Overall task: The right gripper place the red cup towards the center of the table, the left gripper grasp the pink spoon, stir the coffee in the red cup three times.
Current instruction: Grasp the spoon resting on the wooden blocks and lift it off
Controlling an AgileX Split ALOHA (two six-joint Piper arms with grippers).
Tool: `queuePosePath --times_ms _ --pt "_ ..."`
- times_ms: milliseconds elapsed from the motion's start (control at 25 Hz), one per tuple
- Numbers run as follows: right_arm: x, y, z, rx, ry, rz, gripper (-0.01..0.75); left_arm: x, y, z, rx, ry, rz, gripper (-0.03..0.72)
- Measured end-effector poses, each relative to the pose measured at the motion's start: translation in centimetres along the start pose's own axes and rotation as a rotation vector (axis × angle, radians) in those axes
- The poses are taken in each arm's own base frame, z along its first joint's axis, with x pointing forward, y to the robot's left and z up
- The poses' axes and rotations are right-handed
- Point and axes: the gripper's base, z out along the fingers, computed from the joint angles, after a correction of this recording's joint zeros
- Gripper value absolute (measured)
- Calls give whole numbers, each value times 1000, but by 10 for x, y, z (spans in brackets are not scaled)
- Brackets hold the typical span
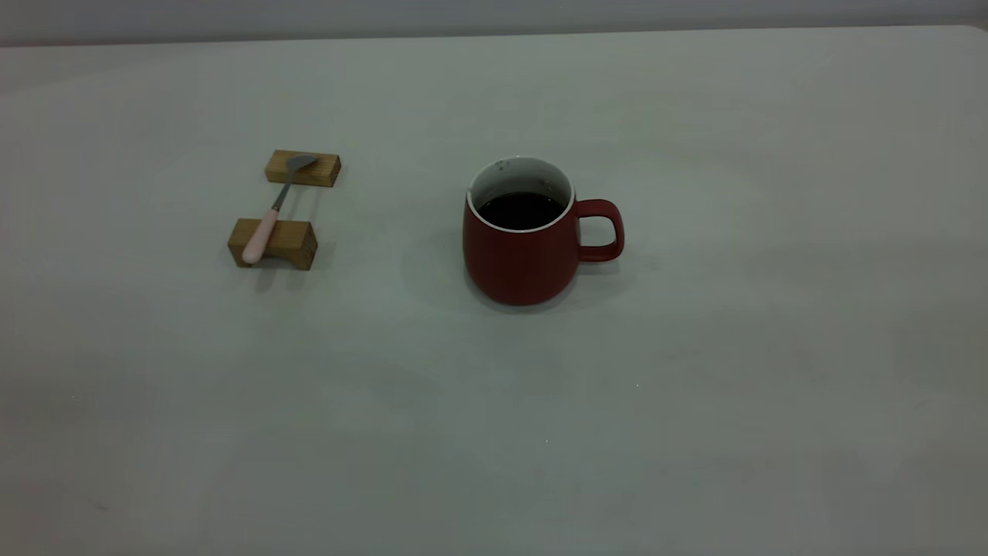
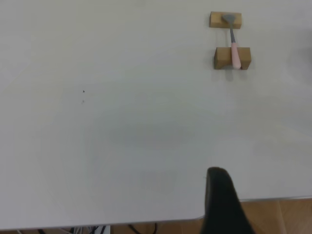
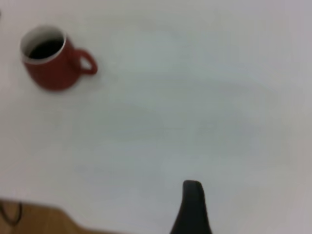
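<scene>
- You have one cup (image 1: 525,255) standing upright near the middle of the table (image 1: 695,401), its loop handle pointing to the exterior view's right.
- Coffee (image 1: 520,210) sits inside it, a flat dark surface well below the white rim.
- You have one spoon (image 1: 274,208), well apart from the cup, on the exterior view's left.
- The spoon lies bridged across two wooden blocks: its grey bowl rests on the far block (image 1: 302,168), its pink handle on the near block (image 1: 272,243), the handle end sticking out just past that block's front.
- The two blocks stand apart from each other, with the spoon's thin neck spanning the gap over the bare table.
- Between spoon and cup you see only open table; nothing lies in the way on either side of the cup.
- No arm shows in the exterior view.
- In the left wrist view, one dark finger of the left pincer (image 2: 222,202) shows near the table's edge, far from the spoon and blocks; you cannot tell whether it is open or closed.
- In the right wrist view, one dark finger of the right pincer (image 3: 191,207) shows likewise near the table's edge, far from the cup; its state cannot be told either.
</scene>
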Motion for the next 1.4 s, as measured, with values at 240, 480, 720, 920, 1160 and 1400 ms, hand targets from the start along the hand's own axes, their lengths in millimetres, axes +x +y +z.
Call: queuePosePath --times_ms 240,480,720,920,1160,1400 --pt "6 0 -1 30 -32 16 682 0 0 0 0 0 0 504" --pt "7 0 -1 34 -31 18 665 0 0 0 0 0 0 504" --pt "7 0 -1 34 -31 18 545 0 0 0 0 0 0 504" --pt "7 0 -1 34 -31 18 427 0 0 0 0 0 0 504" --pt "7 0 -1 34 -31 18 307 0 0 0 0 0 0 504" --pt "7 0 -1 34 -31 18 225 0 0 0 0 -1 -11 504"
